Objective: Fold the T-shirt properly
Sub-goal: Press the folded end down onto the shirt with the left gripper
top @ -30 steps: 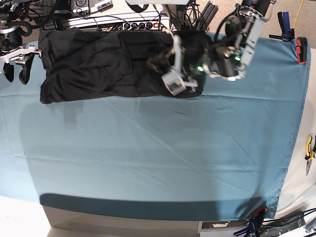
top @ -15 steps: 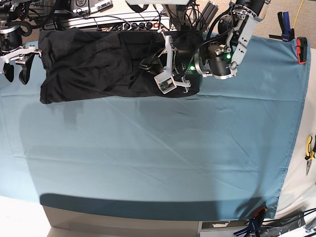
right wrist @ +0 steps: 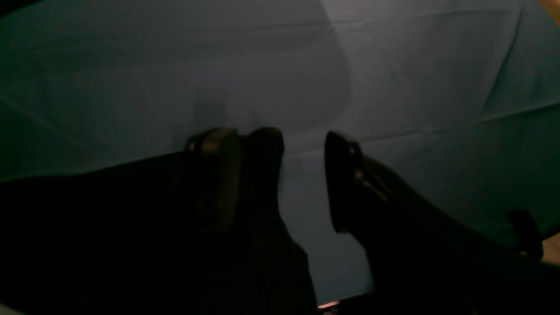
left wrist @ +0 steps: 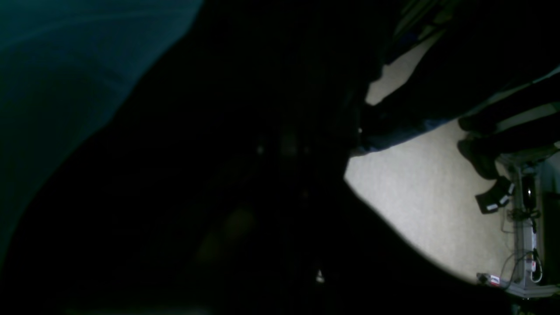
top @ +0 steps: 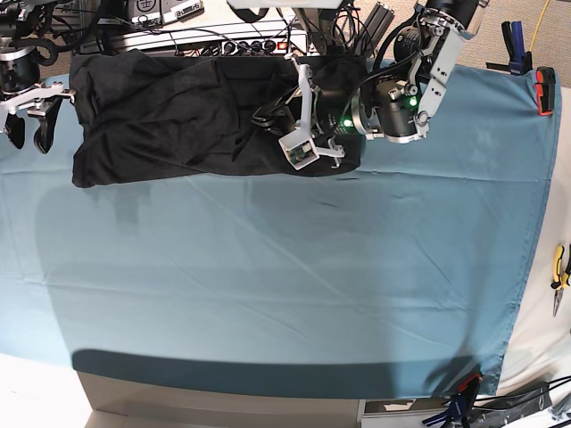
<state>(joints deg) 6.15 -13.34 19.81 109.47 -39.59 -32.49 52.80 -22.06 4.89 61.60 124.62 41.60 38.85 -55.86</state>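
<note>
Base view showing T-shirt lying bunched along tabletop far edge. Left gripper pinching together on T-shirt; right gripper hanging apart, empty. Risk: thin pinch slipping, fold skewing.

We see the left arm in grey and black with a green light, the right arm white with black jaws
</note>
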